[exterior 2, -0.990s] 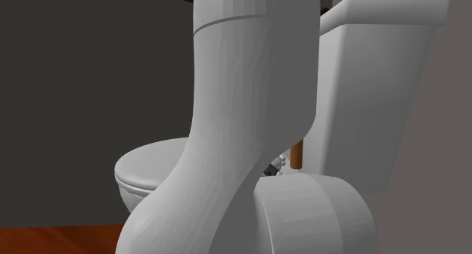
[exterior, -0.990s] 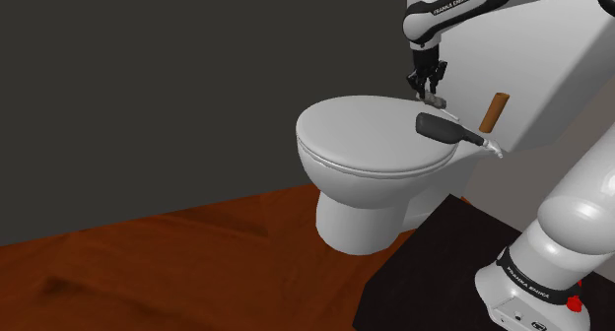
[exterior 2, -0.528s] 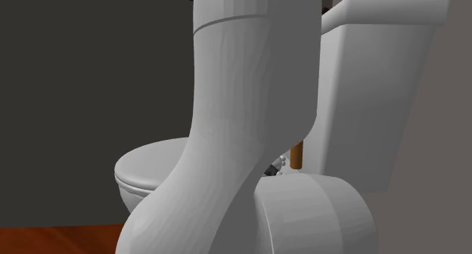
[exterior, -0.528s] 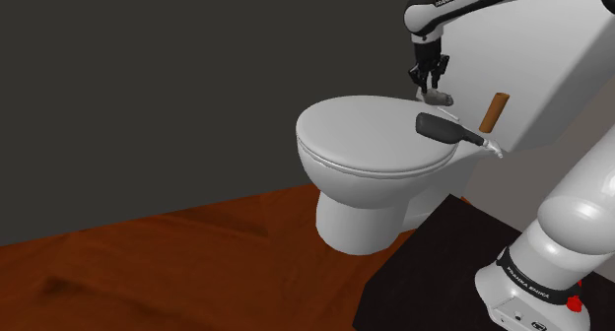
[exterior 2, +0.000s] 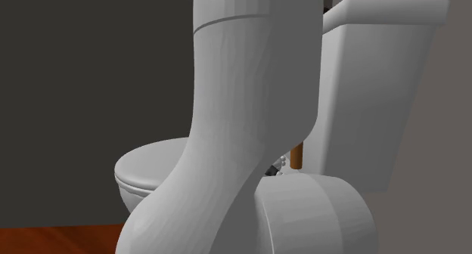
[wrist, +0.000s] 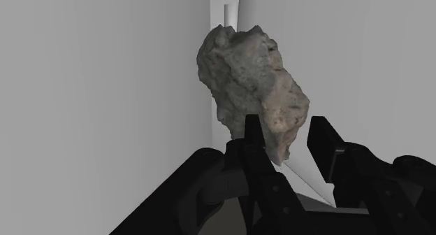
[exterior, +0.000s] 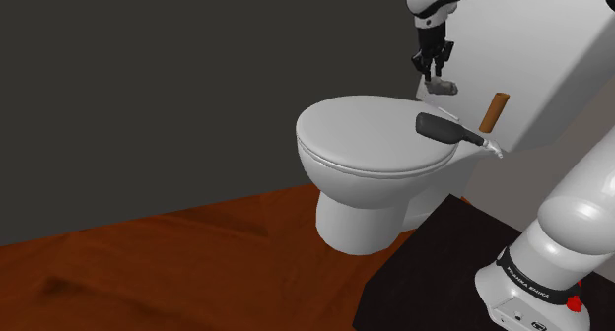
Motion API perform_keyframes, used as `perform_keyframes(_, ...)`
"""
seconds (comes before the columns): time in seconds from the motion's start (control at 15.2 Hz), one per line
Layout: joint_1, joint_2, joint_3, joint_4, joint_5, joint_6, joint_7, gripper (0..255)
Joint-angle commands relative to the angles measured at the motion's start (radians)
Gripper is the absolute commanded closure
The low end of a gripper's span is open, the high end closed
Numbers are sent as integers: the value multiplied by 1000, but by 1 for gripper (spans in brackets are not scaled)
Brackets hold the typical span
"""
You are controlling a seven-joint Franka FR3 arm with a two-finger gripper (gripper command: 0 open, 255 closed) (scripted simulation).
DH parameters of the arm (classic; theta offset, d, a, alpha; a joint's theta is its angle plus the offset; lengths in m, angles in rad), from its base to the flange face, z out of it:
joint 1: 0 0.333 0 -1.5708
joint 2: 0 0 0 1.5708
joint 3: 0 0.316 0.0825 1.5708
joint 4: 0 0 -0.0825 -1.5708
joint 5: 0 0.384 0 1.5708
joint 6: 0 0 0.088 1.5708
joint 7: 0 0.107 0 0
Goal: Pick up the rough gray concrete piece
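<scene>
As the fingers [wrist: 255,139] climbed, the clasped concrete piece [wrist: 251,87] rose too.

Toilet lid [exterior: 355,134], back edge: your handled tool [exterior: 444,130] lies here.
Behind it: peg [exterior: 493,110], before tank [exterior: 552,73].
Above: concrete piece [exterior: 443,86] in pincer [exterior: 431,75].

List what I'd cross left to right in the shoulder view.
White closed toilet lid → rough grey concrete piece, lifted off the lid → tilted brown cylinder → white lower arm link.
</scene>
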Motion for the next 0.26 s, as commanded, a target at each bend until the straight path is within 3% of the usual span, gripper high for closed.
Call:
perform_keyframes(0.0, 1, -5, 0, 21, 0, -25, -8, 255)
perform_keyframes(0.2, 1, -5, 1, 36, 1, -39, -12, 255)
